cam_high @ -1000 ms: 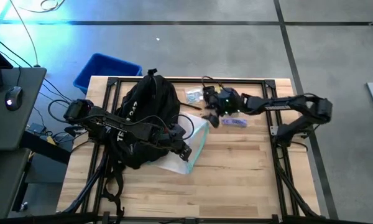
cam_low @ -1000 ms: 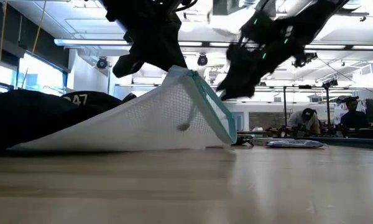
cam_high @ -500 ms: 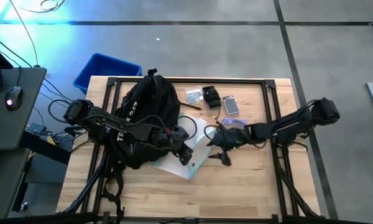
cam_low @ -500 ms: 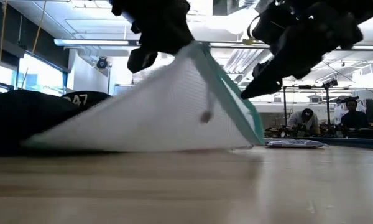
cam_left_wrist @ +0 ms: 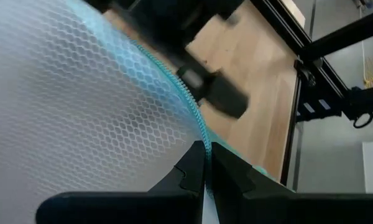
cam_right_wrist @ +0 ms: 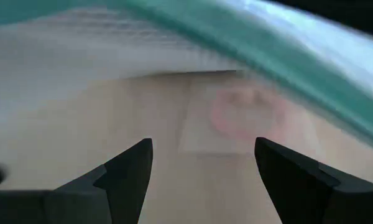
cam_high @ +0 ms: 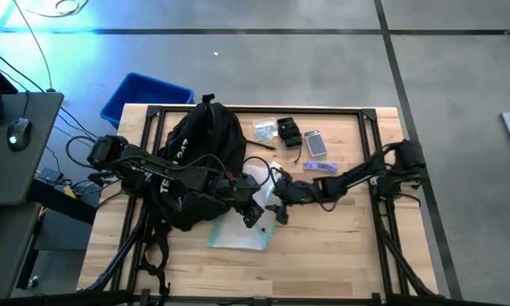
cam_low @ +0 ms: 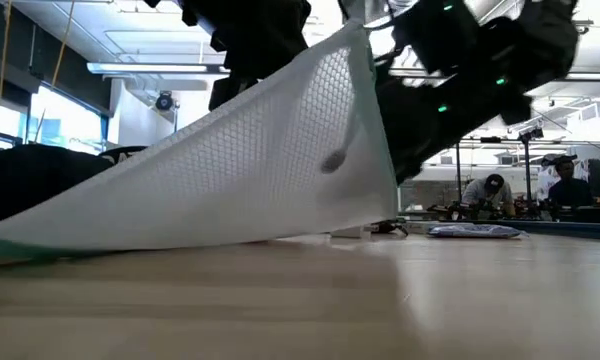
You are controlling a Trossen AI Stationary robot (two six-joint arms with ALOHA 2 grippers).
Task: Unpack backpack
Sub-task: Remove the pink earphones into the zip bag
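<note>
Both grippers met at the mesh pouch (cam_high: 242, 228) beside the backpack (cam_high: 197, 157). Left gripper (cam_left_wrist: 206, 163) was clamped on the pouch's teal zipper edge, holding that end up. Right gripper (cam_high: 277, 208) hung wide open and empty just beside that raised end, the pouch sloping away toward the backpack.

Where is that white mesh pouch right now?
In the high view, the white mesh pouch lies on the table just right of the backpack, one edge lifted by the left gripper, with the right gripper open beside it.

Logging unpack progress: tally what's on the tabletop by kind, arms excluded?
Large black soft fabric backpack: 1
White mesh pouch with teal zipper edge: 1
Small loose items near the table's far edge: about 4, kinds unclear
Total: about 6
</note>
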